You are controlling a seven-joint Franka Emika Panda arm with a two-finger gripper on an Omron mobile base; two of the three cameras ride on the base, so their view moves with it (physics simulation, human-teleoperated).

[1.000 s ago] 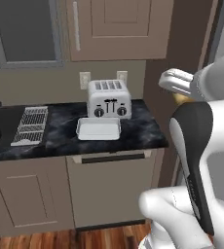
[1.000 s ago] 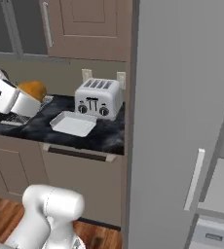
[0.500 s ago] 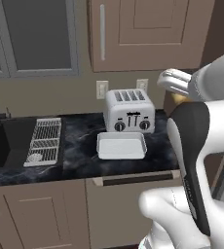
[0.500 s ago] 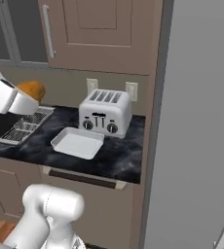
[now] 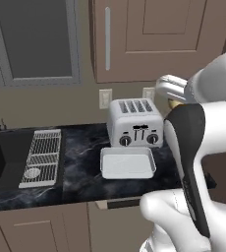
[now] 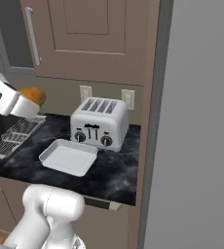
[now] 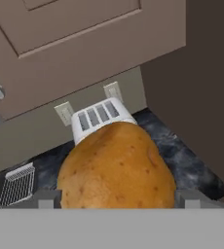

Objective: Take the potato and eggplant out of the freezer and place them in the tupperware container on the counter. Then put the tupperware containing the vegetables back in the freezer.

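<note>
The potato (image 7: 118,168) is golden-brown, speckled, rounded, set between the two fingers and held up off the counter (image 5: 85,147); the tupperware container (image 5: 127,162), shallow, white, lying flat, sits below the fingers; the counter is black marble-look; the freezer (image 6: 201,126) shows a flat grey side.

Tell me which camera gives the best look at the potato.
The hand view: the potato sits large and close, skin and shape plain. The right base view shows a small orange-brown bit beside the white hand; the left base view shows a sliver.
</note>
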